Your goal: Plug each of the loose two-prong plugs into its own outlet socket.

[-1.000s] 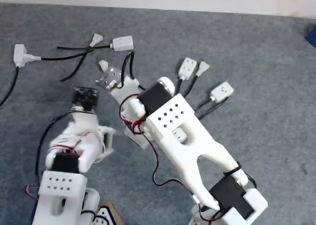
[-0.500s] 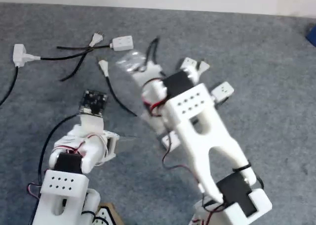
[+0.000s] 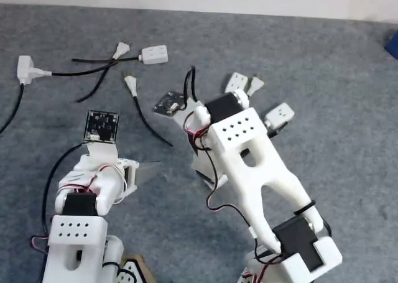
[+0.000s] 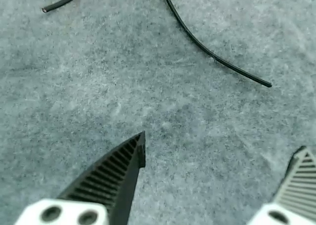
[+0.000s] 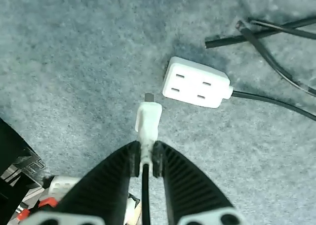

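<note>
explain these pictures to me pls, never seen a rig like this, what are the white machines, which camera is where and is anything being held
These are two robot arms on a grey carpet: the left arm and the right arm. The wide picture looks down from a fixed overhead camera. The other two come from a camera on each arm's wrist. The left gripper is open over bare carpet, near a black cord. The right gripper is shut on a white two-prong plug, with a white outlet socket just to the right of its tip, not yet plugged in. More sockets and loose plugs lie farther out.
</note>
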